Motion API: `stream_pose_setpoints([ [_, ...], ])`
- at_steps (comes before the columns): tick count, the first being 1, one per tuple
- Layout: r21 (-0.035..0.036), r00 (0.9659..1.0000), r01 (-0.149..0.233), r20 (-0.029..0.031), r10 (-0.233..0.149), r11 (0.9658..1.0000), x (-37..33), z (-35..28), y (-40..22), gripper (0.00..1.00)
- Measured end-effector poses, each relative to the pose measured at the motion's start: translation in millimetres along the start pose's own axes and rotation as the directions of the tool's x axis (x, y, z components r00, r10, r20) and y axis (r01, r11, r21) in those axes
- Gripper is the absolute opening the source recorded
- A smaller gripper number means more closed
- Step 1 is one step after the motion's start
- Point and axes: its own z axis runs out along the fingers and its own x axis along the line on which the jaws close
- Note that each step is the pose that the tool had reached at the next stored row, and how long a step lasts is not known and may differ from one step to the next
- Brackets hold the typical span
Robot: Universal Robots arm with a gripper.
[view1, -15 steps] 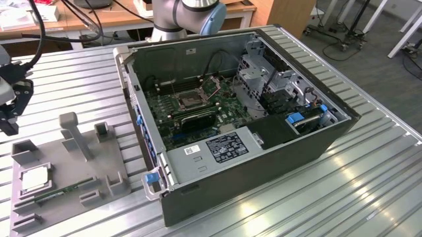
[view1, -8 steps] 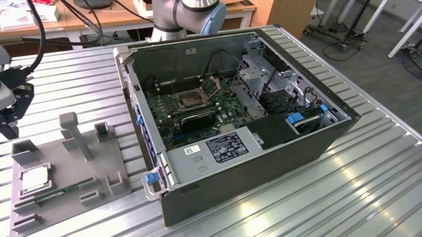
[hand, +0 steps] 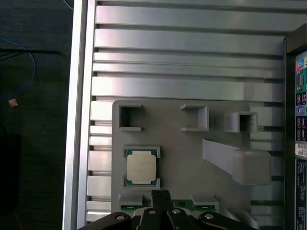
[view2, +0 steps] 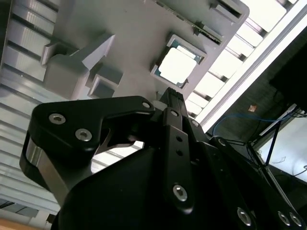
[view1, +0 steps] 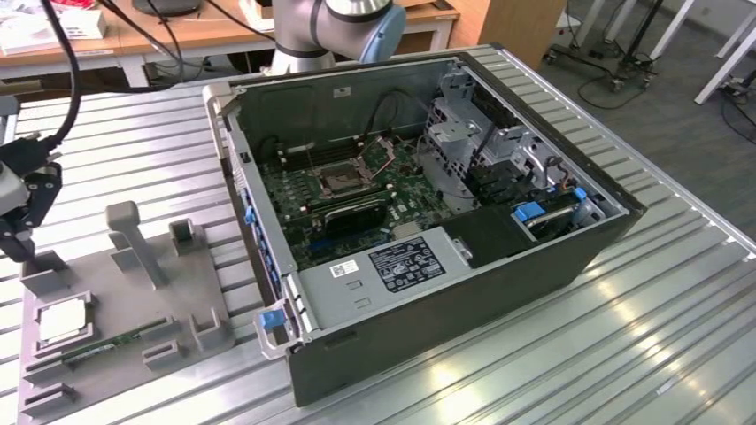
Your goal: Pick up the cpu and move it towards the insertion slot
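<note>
The cpu [view1: 62,319] [hand: 142,167] [view2: 177,64] lies flat in a square recess of a grey fixture plate [view1: 177,297], pale metal face up. My gripper [view1: 17,248] [hand: 161,193] [view2: 171,93] hangs above the plate's edge at the exterior view's far left. It is shut with nothing in it and stands apart from the cpu. The insertion slot [view1: 343,177], a dark square in a silver frame, sits on the green board inside the open computer case, well off to the exterior view's right of the cpu.
The open computer case [view1: 473,292] lies on the slatted aluminium table [view1: 614,354]. Grey posts and brackets [view1: 133,239] rise from the fixture plate. A thin green memory stick [view1: 112,341] lies in its holder beside the cpu. Desks and cables stand behind.
</note>
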Motion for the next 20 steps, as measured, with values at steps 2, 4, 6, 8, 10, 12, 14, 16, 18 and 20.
stream_pose_setpoints([
  [2,0.0001,1.0,0.0,-0.0001,0.0,1.0,0.6,3.5,-1.0,0.11],
  [4,0.0,1.0,0.0,0.0,0.0,1.0,1.4,7.2,-2.1,0.11],
  [6,0.0002,1.0,0.0,-0.0003,0.0,1.0,2.8,10.6,-2.8,0.11],
  [8,0.0002,1.0,0.0,-0.0002,0.0,1.0,5.0,14.3,-3.1,0.11],
  [10,0.0001,1.0,0.0,-0.0001,0.0,1.0,7.5,18.0,-3.3,0.11],
  [12,0.0,1.0,0.0,0.0001,0.0,1.0,9.9,21.8,-3.5,0.11],
  [14,0.0001,1.0,0.0,-0.0002,0.0,1.0,12.0,25.2,-3.7,0.11],
  [16,0.0002,1.0,0.0,-0.0002,0.0,1.0,13.7,28.6,-4.1,0.11],
  [18,0.0001,1.0,0.0,-0.0001,0.0,1.0,15.3,31.0,-4.8,0.11],
  [20,0.0001,1.0,0.0,-0.0001,0.0,1.0,16.7,33.1,-5.8,0.11],
])
